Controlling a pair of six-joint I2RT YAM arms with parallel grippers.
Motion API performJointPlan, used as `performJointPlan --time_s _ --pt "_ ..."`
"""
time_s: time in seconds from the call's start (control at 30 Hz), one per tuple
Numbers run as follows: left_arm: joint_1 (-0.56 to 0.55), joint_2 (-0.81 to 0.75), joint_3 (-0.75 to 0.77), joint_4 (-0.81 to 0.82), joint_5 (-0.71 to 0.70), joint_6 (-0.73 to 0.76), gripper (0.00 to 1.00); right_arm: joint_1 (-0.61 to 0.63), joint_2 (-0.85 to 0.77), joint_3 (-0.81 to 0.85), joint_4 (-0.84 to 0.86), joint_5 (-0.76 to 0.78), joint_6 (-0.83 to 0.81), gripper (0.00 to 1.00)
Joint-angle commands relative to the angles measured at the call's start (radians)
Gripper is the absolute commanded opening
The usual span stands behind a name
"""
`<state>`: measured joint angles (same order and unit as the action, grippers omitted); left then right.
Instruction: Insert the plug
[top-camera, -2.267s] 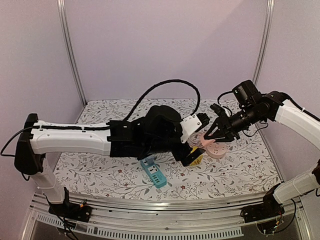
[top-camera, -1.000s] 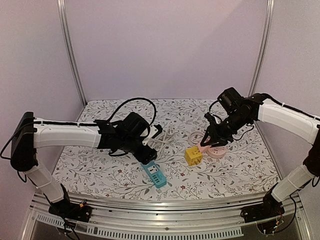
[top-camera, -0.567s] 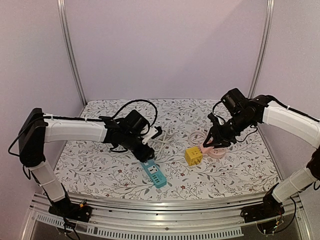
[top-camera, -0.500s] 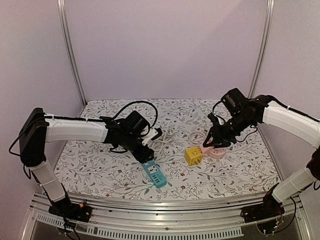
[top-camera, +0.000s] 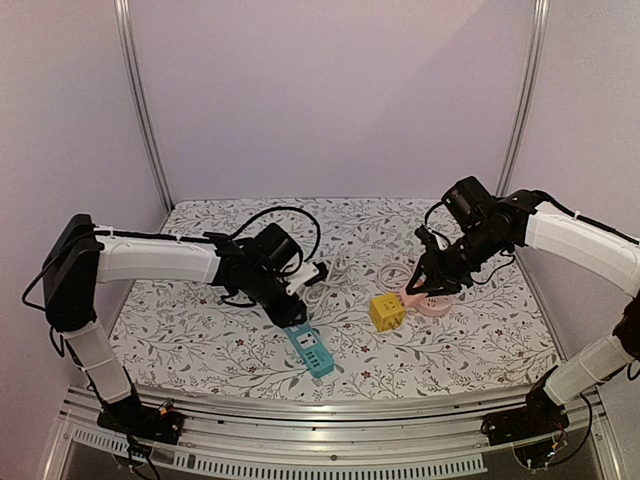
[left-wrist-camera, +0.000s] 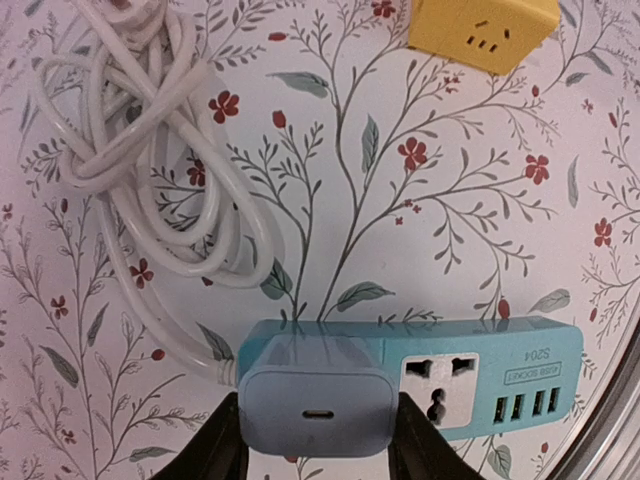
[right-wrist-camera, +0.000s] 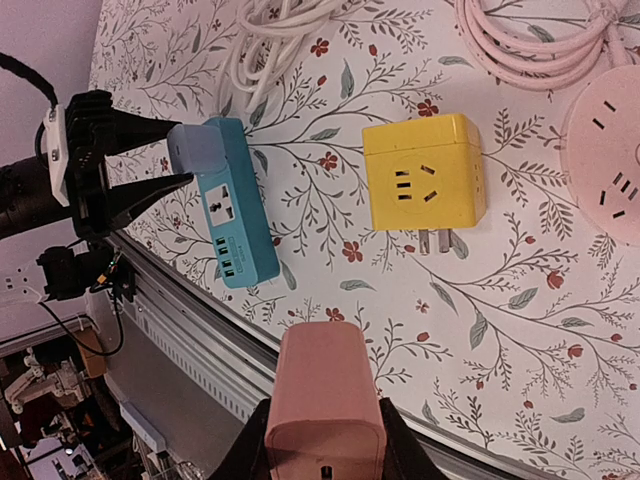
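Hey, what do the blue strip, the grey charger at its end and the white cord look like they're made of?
Blue strip: probably hard moulded plastic, smooth and slightly glossy, with crisp socket cutouts and printed lettering.
Grey charger: likely the same kind of plastic, satin finish, rounded corners.
White cord: looks like a flexible rubbery or vinyl sheath; it bends into loose loops.

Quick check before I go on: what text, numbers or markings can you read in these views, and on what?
"S204": as far as I can read it, printed on the blue power strip, beside its USB ports.
Boxed label next to that: too small to read.
Yellow cube socket, pink round socket, grey plug, pink plug: no readable text.
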<state>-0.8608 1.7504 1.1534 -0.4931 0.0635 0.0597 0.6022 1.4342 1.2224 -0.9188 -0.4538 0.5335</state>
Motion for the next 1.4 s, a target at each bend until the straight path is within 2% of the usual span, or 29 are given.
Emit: performJointPlan --time_s 0.0,0.07,0.43,0.9,1.1,1.23,1.37 --pt "0.008 0.037 0.049 -0.001 0.043 0.029 0.40 0.005 0.010 0.002 -0.004 0.012 -0.022 0.00" --pt "0.007 0.043 0.068 -0.005 0.055 0.034 0.36 0.005 0.007 0.000 -0.010 0.016 -0.025 0.00" --pt "-0.075 0.109 0.172 0.016 0.100 -0.015 0.34 0.005 -0.080 -0.079 -0.067 0.094 -0.043 0.00" --pt "-0.195 0.259 0.375 0.006 0.113 -0.055 0.35 0.004 -0.176 -0.143 -0.101 0.118 -0.036 0.00" --pt "-0.195 0.210 0.381 -0.014 0.066 -0.054 0.37 0.005 -0.157 -0.125 -0.068 0.081 -0.037 0.00" --pt "-0.184 0.167 0.407 -0.102 0.010 -0.075 0.36 0.004 -0.135 -0.110 -0.051 0.072 -0.032 0.00" --pt "-0.154 0.095 0.355 -0.143 -0.037 -0.093 0.35 0.005 -0.114 -0.103 -0.039 0.070 -0.032 0.00"
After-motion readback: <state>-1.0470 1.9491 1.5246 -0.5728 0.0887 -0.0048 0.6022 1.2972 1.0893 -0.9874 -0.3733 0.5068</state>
